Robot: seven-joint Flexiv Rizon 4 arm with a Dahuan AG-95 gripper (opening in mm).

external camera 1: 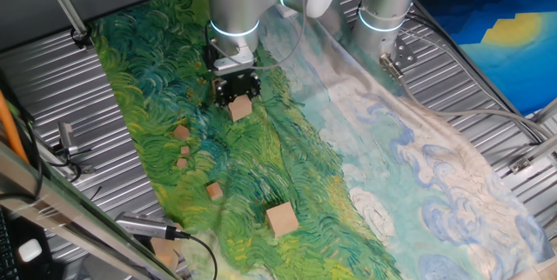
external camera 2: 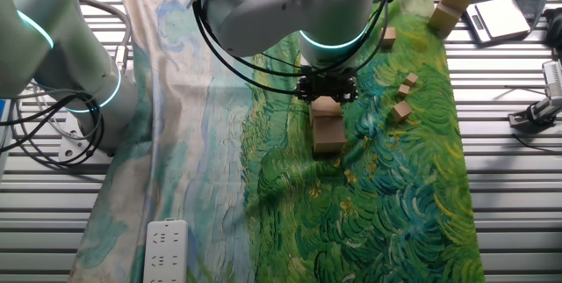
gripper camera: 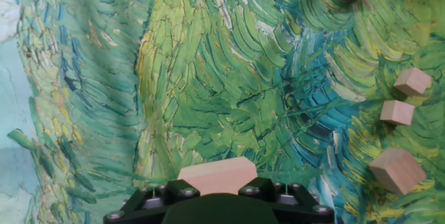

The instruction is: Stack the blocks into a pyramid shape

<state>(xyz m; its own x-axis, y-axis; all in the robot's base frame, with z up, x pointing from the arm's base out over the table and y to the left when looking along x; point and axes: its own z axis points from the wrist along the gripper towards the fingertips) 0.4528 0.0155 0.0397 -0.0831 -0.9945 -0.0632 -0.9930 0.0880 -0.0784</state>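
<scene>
One fixed view: the gripper (external camera 1: 238,97) is seen low over the cloth (external camera 1: 365,184), with a block (external camera 1: 240,109) lodged between the jaws, so the jaws are taken to be clamped on it. A large block (external camera 1: 282,219) lies well apart from the jaws, toward the near cloth edge; four small blocks (external camera 1: 182,132) are scattered between it and the gripper. The other fixed view: the held block is seen directly below the jaws, and a second block (external camera 2: 329,134) sits beside it, on this camera's side; whether the two touch cannot be told. Small blocks (external camera 2: 401,112) lie off to one side of the jaws, and two more large blocks (external camera 2: 457,0) are stacked near the far cloth corner, beside a scale (external camera 2: 497,18). Hand view: the held block fills the gap between the jaws at the bottom edge; three small blocks (gripper camera: 397,170) lie to the right of the jaws and one further ahead. Judgement: the coming move turns on the sideways relation, the second block being beside the jaws; as a cube, no long axis is to be matched, only face alignment. Pyramid judged at an early stage.
</scene>
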